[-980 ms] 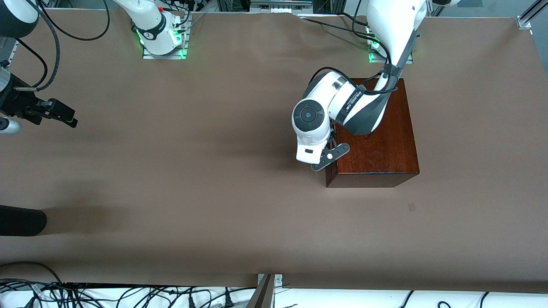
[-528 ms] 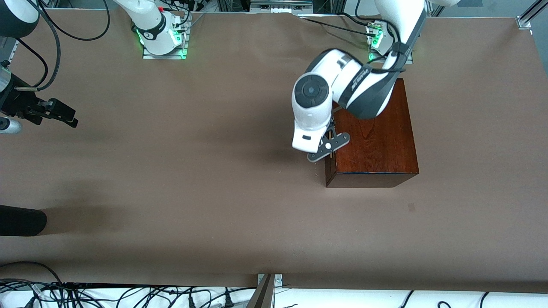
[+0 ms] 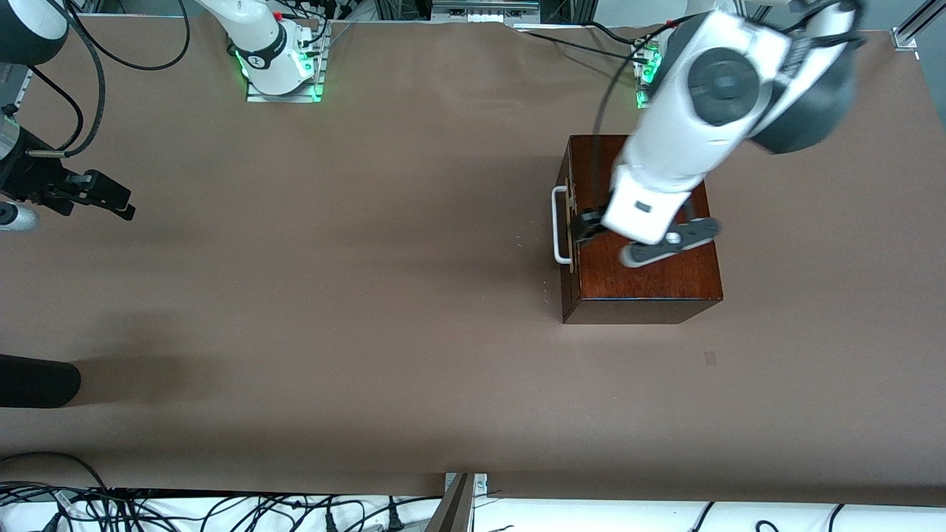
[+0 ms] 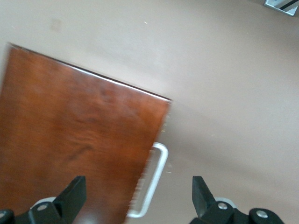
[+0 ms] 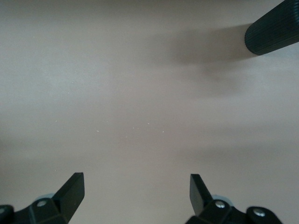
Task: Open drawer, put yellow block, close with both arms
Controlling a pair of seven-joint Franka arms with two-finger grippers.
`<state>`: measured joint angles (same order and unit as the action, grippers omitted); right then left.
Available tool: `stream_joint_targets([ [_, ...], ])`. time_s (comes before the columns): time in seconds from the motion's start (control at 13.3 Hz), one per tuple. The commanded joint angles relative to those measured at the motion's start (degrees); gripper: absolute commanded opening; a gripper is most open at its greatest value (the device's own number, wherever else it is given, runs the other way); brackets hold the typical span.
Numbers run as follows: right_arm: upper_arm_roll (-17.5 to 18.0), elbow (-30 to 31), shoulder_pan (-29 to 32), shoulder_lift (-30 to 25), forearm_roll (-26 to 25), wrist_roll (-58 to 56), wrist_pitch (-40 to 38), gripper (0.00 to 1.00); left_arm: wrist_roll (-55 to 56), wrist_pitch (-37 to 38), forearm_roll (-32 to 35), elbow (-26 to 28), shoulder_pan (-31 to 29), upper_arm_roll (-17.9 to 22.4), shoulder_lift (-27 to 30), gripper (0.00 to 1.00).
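We are holding our left arm (image 3: 739, 96) out from its base, its forearm angling down toward the front camera, wrist bent. Our left gripper (image 4: 138, 196) is hanging in the air with its fingers (image 4: 74, 193) spread wide and nothing between them. Our right arm (image 3: 29, 29) is waiting at its own end, and our right gripper (image 5: 135, 196) is hovering with fingers (image 5: 72, 189) spread wide apart, gripping nothing.

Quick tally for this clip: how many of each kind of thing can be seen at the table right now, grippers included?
Wooden box with its drawer shut, white handle showing: 1
Grippers: 2, the left gripper open over the box, the right gripper open over bare table at the right arm's end
Yellow blocks in view: 0
Total: 3
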<state>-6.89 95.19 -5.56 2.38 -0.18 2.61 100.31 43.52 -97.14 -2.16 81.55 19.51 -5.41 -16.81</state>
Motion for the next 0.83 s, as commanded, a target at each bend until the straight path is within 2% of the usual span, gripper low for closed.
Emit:
stream_joint_targets([
  [0.0, 0.03, -0.09, -0.16, -0.36, 0.18, 0.56, -0.20, 1.00, -11.04, 1.07, -1.35, 7.46, -3.33, 0.39, 7.56, 1.00],
  [0.45, -0.23, 0.00, 0.10, -0.36, 0.18, 0.30, -0.29, 1.00, -36.45, 3.01, -0.66, 15.56, -5.10, 9.44, 17.77, 1.00],
  [0.75, -0.32, 0.00, 0.19, -0.19, 0.19, 0.21, -0.29, 1.00, -42.02, 4.77, -0.21, 14.25, -7.30, 10.77, 17.87, 1.00],
])
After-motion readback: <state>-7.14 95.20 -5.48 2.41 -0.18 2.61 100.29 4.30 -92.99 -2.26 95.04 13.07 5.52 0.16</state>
